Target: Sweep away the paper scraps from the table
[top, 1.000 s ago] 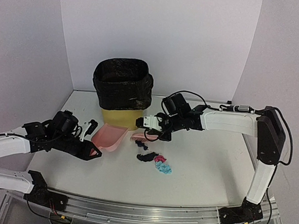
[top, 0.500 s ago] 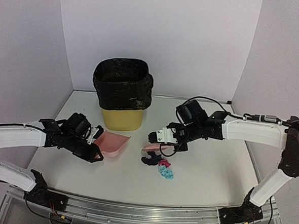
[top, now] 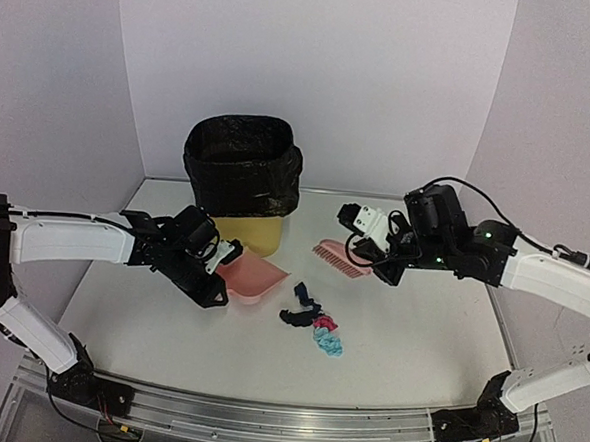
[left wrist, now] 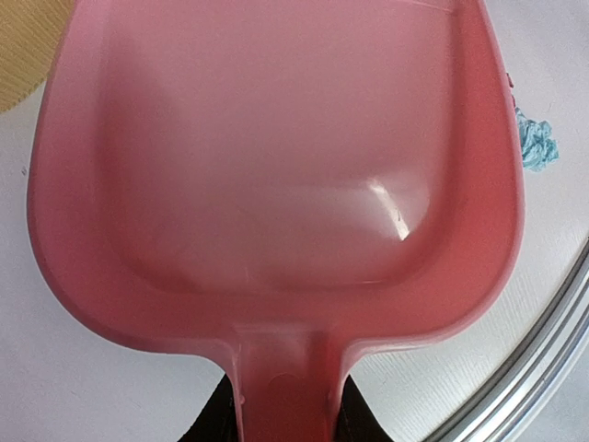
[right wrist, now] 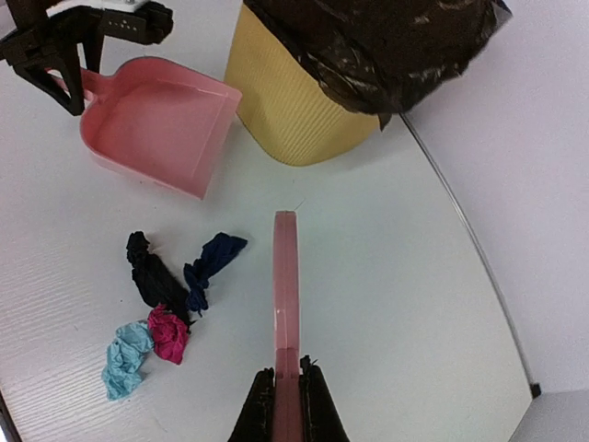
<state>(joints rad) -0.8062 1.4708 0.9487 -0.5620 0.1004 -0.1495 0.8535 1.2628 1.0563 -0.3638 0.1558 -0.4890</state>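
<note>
Plainly, the main risk is scatter. The paper scraps [top: 314,327] are light crumpled wads, and a fast or slanted stroke of the pink brush [top: 341,258] could flick them past the sides of the pink dustpan [top: 253,280] rather than into its mouth. The pan stands near the cluster but apart from it, so the wads must travel across bare worktop [top: 419,329] and may spread out. I cannot tell whether the pan's front lip lies flat; if it is tilted up, scraps could slide under it. The light blue wad [right wrist: 124,359] lies farthest from the pan (and nearest the front rail), so a short stroke would likely miss it. The yellow bin [top: 242,233] with its black liner is just behind the pan, leaving little room to back away.

The left fingers [left wrist: 216,428] are closed narrow on the dustpan's handle, and the right fingers [right wrist: 265,414] are clamped on the brush handle, its head raised off the worktop beside the scraps.

The scraps lie mid-worktop between pan and brush: a black twist, a navy one touching it, a pink-red wad and the light blue one, all bunched in a loose string.
</note>
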